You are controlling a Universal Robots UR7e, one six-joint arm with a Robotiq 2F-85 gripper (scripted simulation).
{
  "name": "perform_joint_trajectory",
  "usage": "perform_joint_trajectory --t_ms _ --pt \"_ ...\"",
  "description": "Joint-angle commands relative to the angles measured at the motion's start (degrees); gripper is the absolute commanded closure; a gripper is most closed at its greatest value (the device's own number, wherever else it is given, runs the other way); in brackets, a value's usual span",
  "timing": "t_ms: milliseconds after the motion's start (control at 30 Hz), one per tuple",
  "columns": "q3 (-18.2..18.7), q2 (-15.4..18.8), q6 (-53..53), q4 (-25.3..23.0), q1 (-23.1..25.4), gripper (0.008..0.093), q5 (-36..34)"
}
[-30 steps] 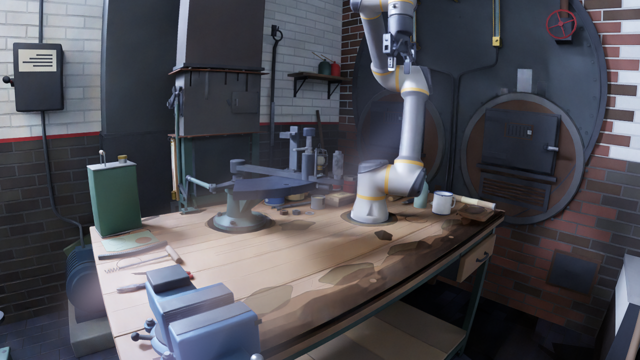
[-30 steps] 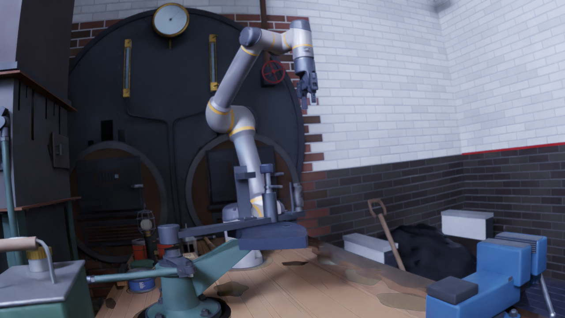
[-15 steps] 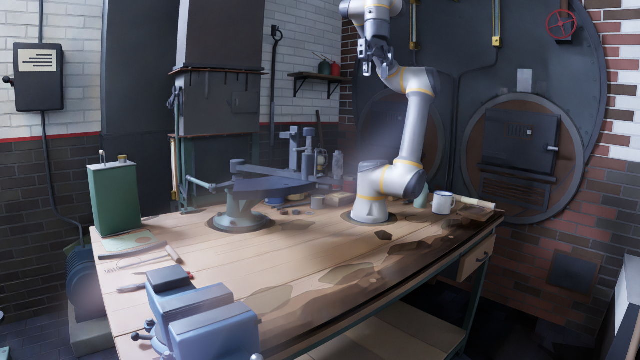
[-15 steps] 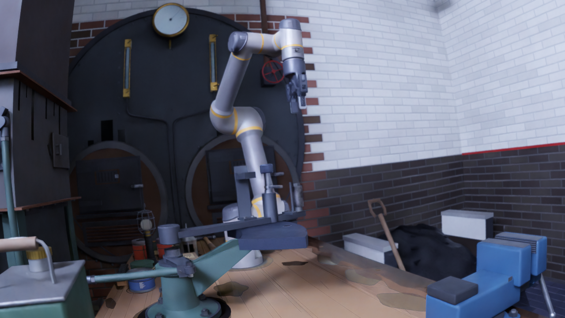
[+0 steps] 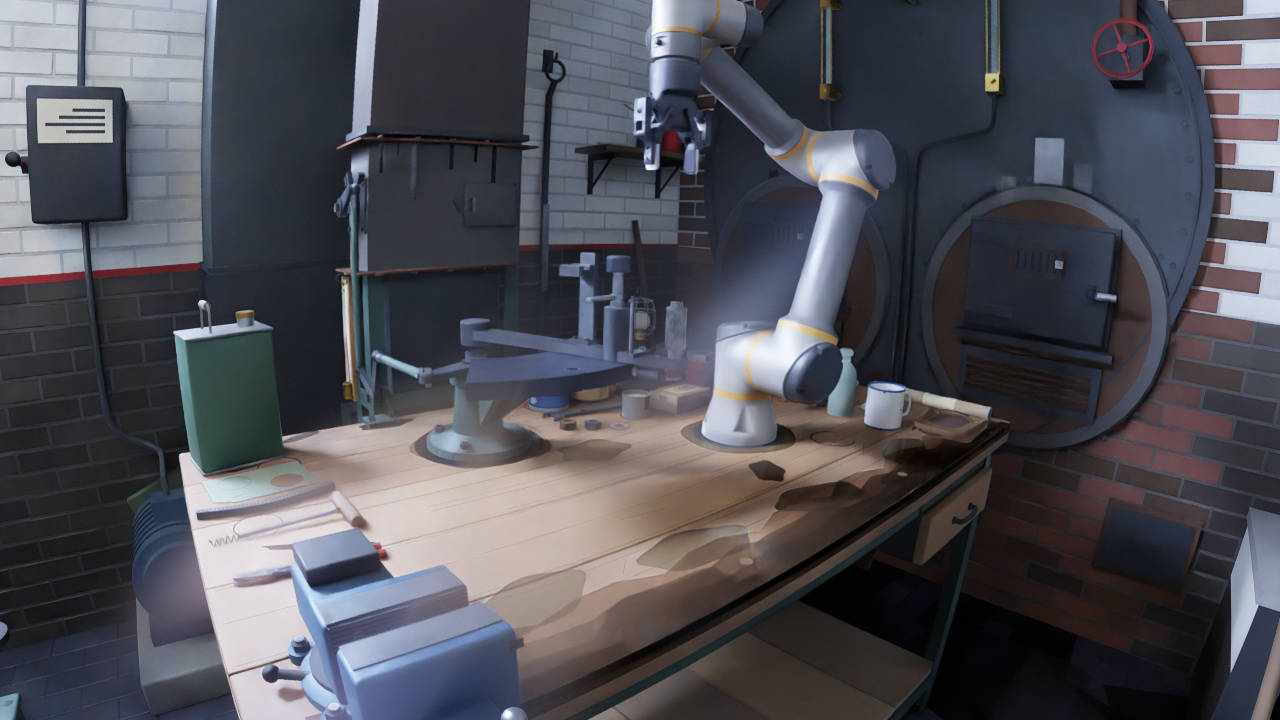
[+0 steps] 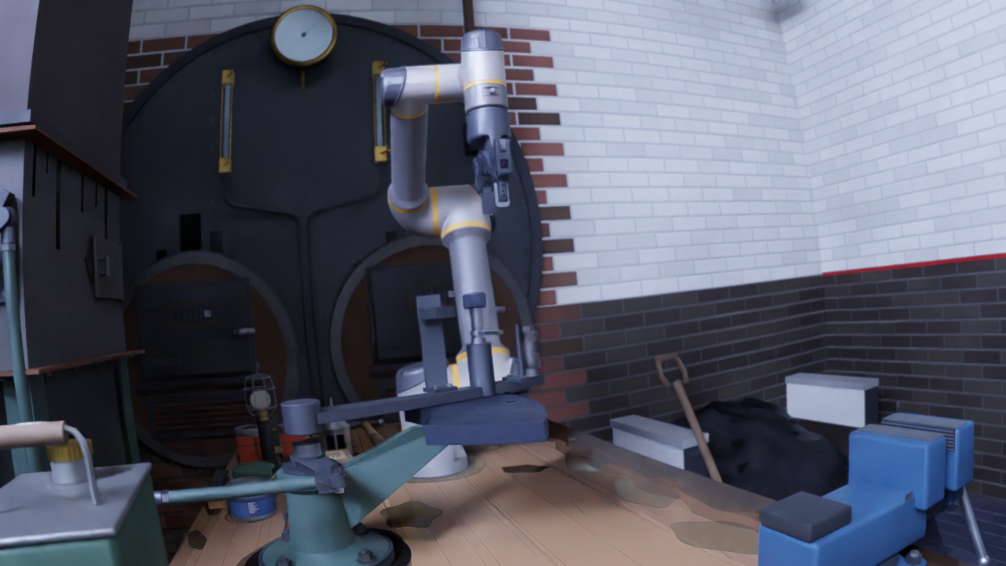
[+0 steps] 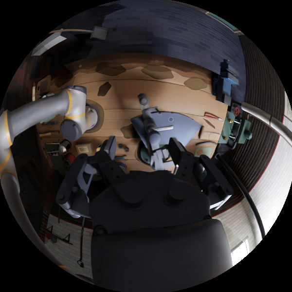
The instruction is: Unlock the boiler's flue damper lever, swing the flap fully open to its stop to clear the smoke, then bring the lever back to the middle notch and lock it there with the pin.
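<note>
The grey damper lever [image 5: 537,340] [image 6: 394,407] lies across the dark fan-shaped notch plate [image 5: 546,369] [image 6: 485,422] [image 7: 174,126], and the upright locking pin [image 5: 618,300] [image 6: 477,338] stands at the lever's far end, beside a grey bracket. The lever pivots on a green pedestal [image 5: 474,425] [image 6: 316,507] bolted to the bench. My gripper [image 5: 669,143] [image 6: 499,186] [image 7: 143,152] hangs high above the pin, pointing down. It is open and holds nothing.
A green can [image 5: 228,394] stands at the bench's left end, and a blue vise [image 5: 394,627] [image 6: 872,486] sits at the near corner. A mug [image 5: 886,405] and small tins stand by the arm's base [image 5: 743,421]. The boiler front rises behind the bench.
</note>
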Motion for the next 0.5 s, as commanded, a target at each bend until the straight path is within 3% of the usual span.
perform_joint_trajectory --t_ms 0,467 --pt "0.1 0.2 -0.8 -0.4 -0.8 0.0214 0.0" --pt "1.3 2.7 -8.5 -4.1 -8.5 0.0214 0.0"
